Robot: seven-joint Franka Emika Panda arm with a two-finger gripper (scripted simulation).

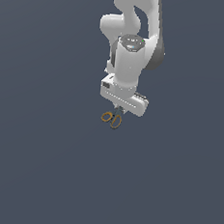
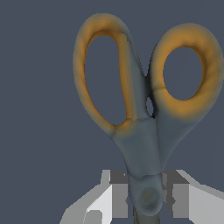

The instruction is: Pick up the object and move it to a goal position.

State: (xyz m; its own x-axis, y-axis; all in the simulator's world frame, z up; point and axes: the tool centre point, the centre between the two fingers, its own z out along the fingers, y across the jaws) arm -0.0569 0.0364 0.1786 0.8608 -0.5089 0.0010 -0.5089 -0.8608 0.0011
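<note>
The object (image 1: 111,118) is a small pair of scissors with two orange loop handles, showing just under the white gripper (image 1: 117,108) in the exterior view. The wrist view is filled by the object (image 2: 144,144): both orange loops point away from the hand, and the grey pivot sits between the two fingers (image 2: 119,199). The gripper (image 2: 148,200) is shut on the object at the pivot, with both pads against its sides. The blades are hidden behind the fingers and the hand.
A plain dark blue-grey surface (image 1: 40,175) lies all around, with no other objects or edges in view. The white arm (image 1: 133,33) rises straight above the gripper.
</note>
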